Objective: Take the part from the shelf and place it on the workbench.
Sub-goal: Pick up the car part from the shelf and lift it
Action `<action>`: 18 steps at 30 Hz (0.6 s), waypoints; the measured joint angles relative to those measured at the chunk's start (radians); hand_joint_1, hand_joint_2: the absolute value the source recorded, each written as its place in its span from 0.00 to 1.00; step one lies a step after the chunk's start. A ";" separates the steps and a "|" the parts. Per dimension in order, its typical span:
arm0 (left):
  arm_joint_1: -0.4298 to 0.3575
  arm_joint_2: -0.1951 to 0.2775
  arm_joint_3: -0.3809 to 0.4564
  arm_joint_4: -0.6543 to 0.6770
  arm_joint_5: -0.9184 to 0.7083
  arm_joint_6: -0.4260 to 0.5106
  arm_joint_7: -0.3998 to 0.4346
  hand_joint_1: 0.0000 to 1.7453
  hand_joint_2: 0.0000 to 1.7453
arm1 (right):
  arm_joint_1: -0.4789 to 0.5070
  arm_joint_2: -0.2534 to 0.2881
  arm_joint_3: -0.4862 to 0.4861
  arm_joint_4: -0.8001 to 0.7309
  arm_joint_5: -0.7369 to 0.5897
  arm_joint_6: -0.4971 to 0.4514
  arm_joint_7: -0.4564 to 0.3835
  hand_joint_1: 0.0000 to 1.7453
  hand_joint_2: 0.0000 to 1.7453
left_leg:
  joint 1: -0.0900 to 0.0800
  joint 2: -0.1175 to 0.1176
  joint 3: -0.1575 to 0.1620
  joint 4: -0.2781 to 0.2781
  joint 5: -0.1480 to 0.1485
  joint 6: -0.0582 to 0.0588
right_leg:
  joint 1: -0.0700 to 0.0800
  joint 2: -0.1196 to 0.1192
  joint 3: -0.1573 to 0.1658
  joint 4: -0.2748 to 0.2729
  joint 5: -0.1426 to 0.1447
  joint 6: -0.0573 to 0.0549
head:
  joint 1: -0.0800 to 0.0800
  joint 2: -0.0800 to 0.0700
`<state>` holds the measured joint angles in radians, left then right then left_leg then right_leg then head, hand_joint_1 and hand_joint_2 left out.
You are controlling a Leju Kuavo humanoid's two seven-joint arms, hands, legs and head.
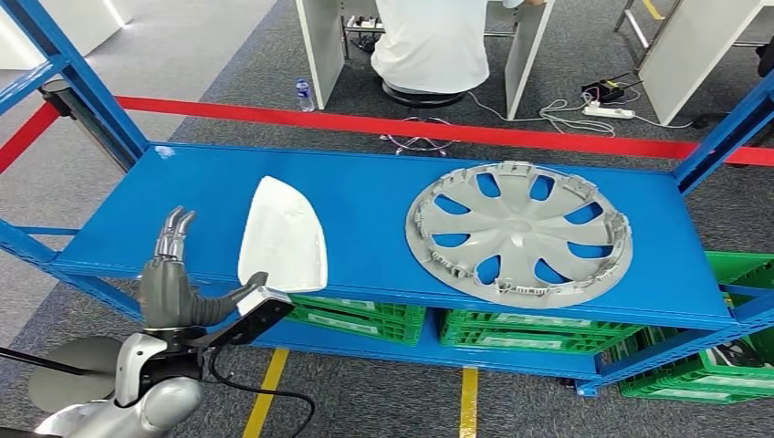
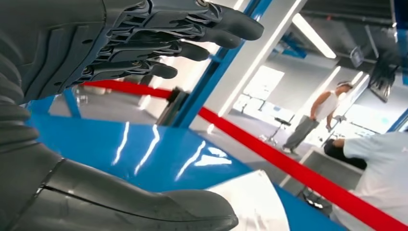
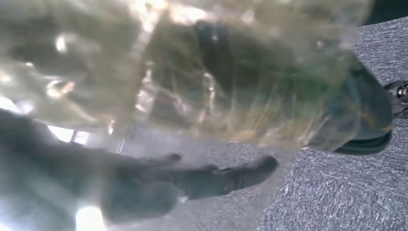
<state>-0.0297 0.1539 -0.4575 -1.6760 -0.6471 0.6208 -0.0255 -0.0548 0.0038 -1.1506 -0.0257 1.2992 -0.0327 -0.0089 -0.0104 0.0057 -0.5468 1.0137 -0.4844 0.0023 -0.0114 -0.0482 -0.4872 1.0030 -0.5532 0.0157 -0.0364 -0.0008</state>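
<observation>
Shelf [image 1: 365, 192] of blue painted metal carries two parts: a white smooth plastic part shaped like an iron sole [image 1: 284, 233], lying flat near the front edge at about 9 o'clock from the shelf centre, and a big round grey plastic wheel cover [image 1: 518, 234] at about 3 o'clock. They lie well apart.

Left hand [image 1: 173, 274] stands at the front edge of the shelf, at about 8 o'clock from the white part, just beside it. Its fingers [image 1: 174, 228] are straight and spread from the thumb [image 1: 239, 294], and it holds nothing. In the left wrist view the thumb [image 2: 144, 211] is low near the white part [image 2: 250, 202] and the darker fingers [image 2: 192, 29] are above it, with a wide gap between.

Right hand [image 3: 192, 183] appears blurred in the right wrist view, above grey carpet; whether its fingers are apart or together, I cannot tell.

I judge the grasp is not yet made. The white part looks thin, smooth and flat on a glossy surface, so the fingers may slide over it and push it toward 12 o'clock instead of lifting it. A pinch on only the near tip could let it tilt and drop from the edge.
</observation>
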 joint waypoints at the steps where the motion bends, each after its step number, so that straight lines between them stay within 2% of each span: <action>1: 0.001 -0.003 -0.002 0.003 0.024 -0.002 -0.006 0.00 1.00 | 0.000 0.000 -0.003 0.000 0.002 0.000 0.000 0.00 0.00 | 0.000 0.000 0.000 0.000 0.000 0.000 | 0.000 0.000 0.000 0.000 0.000 0.000 | 0.000 0.000; 5: 0.001 -0.013 -0.008 0.022 0.135 -0.011 -0.036 0.00 1.00 | -0.001 0.000 -0.013 0.000 0.019 -0.001 0.000 0.00 0.00 | 0.000 0.000 0.000 0.000 0.000 0.000 | 0.000 0.000 0.000 0.000 0.000 0.000 | 0.000 0.000; 18: 0.001 -0.019 -0.027 0.090 0.350 -0.033 -0.101 0.00 1.00 | -0.005 -0.002 -0.042 0.000 0.070 -0.001 0.000 0.00 0.00 | 0.000 0.000 0.000 0.000 0.000 0.000 | 0.000 0.000 0.000 0.000 0.000 0.000 | 0.000 0.000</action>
<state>-0.0284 0.1353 -0.4846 -1.5863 -0.2973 0.5873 -0.1262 -0.0597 0.0023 -1.1928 -0.0256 1.3697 -0.0335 -0.0088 -0.0104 0.0057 -0.5468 1.0137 -0.4844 0.0023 -0.0114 -0.0482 -0.4872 1.0030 -0.5532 0.0157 -0.0365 -0.0008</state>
